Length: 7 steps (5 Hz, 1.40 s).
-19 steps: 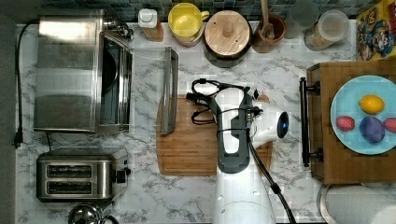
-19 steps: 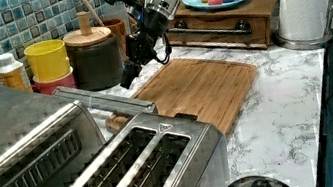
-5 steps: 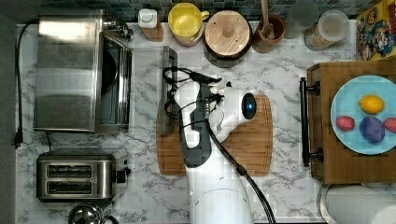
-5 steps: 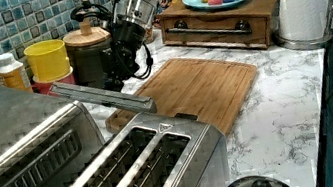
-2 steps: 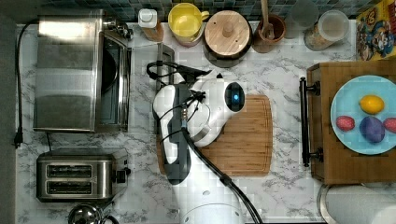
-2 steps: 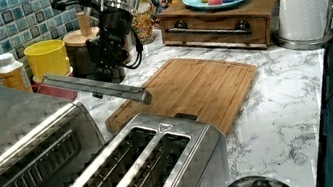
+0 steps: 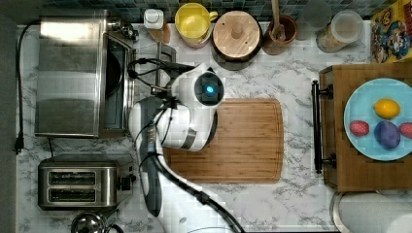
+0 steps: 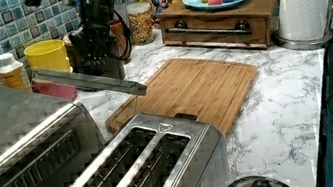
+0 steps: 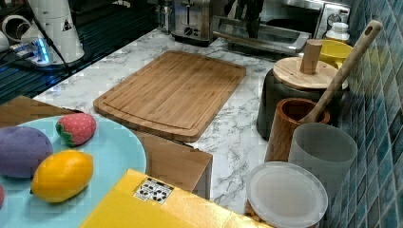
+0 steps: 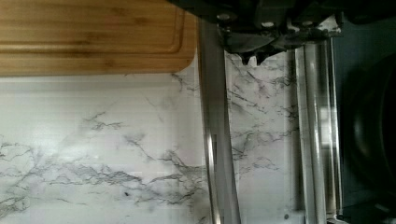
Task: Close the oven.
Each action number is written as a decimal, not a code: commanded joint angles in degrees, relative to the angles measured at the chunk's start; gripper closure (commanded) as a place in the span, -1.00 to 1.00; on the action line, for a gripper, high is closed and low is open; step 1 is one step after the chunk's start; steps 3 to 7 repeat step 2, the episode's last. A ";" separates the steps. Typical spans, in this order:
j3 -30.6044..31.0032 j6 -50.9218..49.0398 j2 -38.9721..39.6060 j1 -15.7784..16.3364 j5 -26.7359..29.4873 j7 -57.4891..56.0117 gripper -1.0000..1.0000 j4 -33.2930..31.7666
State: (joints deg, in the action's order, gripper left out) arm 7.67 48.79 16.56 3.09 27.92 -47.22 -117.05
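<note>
Marble counter [image 7: 291, 58], oven [image 7: 73, 73] door [image 8: 89, 80] half-raised, claw [image 8: 93, 57] w/ it.

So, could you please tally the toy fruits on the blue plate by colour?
Yellow (lemon): 1
Purple (plum): 1
Red (strawberries and): 2
Total: 4, all on the blue plate.
</note>
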 commanded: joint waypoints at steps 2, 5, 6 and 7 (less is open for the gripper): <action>5.23 -13.09 -2.48 16.96 -28.36 33.73 1.00 27.69; 5.23 -13.09 -2.48 16.96 -28.36 33.73 1.00 27.69; 5.23 -13.09 -2.48 16.96 -28.36 33.73 1.00 27.69; 5.23 -13.09 -2.48 16.96 -28.36 33.73 1.00 27.69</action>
